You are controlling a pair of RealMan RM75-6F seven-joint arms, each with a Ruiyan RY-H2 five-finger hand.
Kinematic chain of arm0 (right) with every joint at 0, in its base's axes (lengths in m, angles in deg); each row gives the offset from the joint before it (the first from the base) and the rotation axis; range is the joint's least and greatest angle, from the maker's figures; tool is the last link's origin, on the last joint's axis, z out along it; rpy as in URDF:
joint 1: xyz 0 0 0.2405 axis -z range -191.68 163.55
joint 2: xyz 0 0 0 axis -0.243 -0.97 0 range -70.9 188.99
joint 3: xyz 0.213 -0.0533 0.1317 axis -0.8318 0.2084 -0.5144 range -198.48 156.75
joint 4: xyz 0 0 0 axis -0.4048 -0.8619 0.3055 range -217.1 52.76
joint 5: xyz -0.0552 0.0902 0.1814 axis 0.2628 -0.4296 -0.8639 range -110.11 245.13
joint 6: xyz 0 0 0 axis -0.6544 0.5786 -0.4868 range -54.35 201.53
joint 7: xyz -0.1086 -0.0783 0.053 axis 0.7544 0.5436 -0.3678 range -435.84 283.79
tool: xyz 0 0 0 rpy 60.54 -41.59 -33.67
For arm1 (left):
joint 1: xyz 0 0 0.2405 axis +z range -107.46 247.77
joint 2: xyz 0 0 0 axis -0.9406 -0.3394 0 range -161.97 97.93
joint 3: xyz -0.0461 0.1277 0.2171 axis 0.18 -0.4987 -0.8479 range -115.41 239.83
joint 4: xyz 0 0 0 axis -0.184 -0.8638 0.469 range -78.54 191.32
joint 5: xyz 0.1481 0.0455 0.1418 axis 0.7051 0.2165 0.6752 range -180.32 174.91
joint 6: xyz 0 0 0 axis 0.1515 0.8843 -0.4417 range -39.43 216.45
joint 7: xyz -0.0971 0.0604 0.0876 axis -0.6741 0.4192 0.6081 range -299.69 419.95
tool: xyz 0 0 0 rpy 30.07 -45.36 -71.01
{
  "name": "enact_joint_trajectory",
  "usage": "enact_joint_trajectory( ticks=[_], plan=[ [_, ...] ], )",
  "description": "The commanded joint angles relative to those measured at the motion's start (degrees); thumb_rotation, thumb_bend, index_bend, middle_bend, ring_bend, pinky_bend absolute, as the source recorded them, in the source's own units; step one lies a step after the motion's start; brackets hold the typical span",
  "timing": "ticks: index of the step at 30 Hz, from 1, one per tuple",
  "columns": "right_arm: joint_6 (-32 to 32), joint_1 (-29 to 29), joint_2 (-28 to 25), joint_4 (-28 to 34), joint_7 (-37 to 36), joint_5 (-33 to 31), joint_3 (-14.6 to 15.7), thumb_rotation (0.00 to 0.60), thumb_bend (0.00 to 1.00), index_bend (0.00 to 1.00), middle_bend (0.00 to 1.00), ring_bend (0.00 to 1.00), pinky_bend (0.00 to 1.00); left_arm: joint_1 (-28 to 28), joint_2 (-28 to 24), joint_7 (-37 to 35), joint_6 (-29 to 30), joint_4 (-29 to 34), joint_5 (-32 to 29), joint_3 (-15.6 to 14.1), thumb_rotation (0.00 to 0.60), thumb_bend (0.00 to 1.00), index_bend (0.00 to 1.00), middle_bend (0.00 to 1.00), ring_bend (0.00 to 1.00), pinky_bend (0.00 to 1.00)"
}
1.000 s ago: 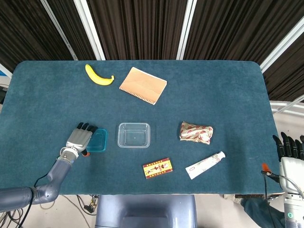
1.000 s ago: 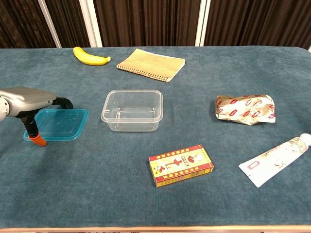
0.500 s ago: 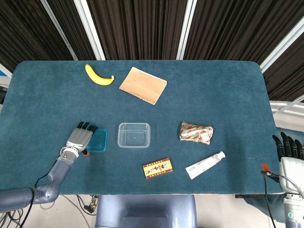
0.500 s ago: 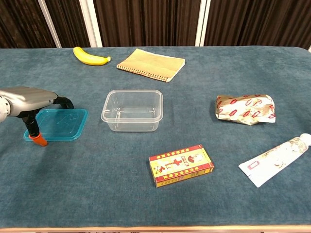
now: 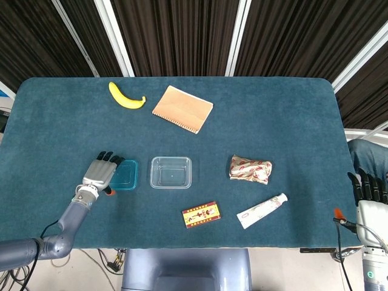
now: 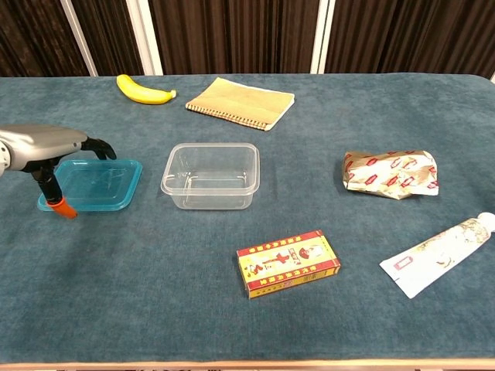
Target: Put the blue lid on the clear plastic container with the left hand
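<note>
The blue lid (image 6: 91, 185) sits just left of the clear plastic container (image 6: 210, 176), its near-left edge raised off the cloth. The left hand (image 6: 48, 149) grips the lid: fingers at the far edge, the orange-tipped thumb at the near edge, palm down, forearm reaching in from the table's (image 5: 291, 121) near-left corner. The container stands open and upright, apart from the lid. The right hand (image 5: 367, 189) hangs off the table's right edge with fingers pointing up; whether it holds anything cannot be told. Farther out lie a banana (image 5: 125, 97), spiral notebook (image 5: 182, 108), crumpled wrapper (image 6: 390, 173), red box (image 6: 288, 263) and tube (image 6: 435, 255).
</note>
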Motion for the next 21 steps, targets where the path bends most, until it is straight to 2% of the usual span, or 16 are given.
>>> enact_joint_trajectory(
  ticks=[1,5,11,17,21],
  plan=[
    [0.0,0.0,0.0,0.0,0.0,0.0,0.0,0.6,0.3,0.12,0.03,0.02,0.0,0.2,-1.1,-0.9,0.5,1.2,0.1,0.8,0.6,0.23,0.15,0.34,0.0,0.0],
    [0.2,0.0,0.0,0.0,0.0,0.1,0.0,0.6,0.3,0.12,0.03,0.02,0.0,0.3,-2.9,-1.8,1.6,3.6,0.1,2.1,0.6,0.23,0.15,0.33,0.0,0.0],
    [0.0,0.0,0.0,0.2,0.0,-0.2,-0.1,0.6,0.3,0.12,0.03,0.02,0.0,-1.1,-6.1,-2.0,3.4,9.1,-0.2,5.6,0.6,0.23,0.15,0.33,0.0,0.0],
    [-0.3,0.0,0.0,0.3,-0.3,-0.9,-0.3,0.6,0.3,0.12,0.03,0.02,0.0,-4.4,-7.6,2.1,5.1,14.2,-2.0,8.2,0.6,0.23,0.12,0.33,0.0,0.0],
    [-0.5,0.0,0.0,0.4,-0.5,-1.6,-0.6,0.6,0.3,0.12,0.03,0.02,0.0,-7.7,-6.6,6.5,6.8,16.8,-6.3,9.9,0.6,0.23,0.1,0.33,0.0,0.0]
  ],
)
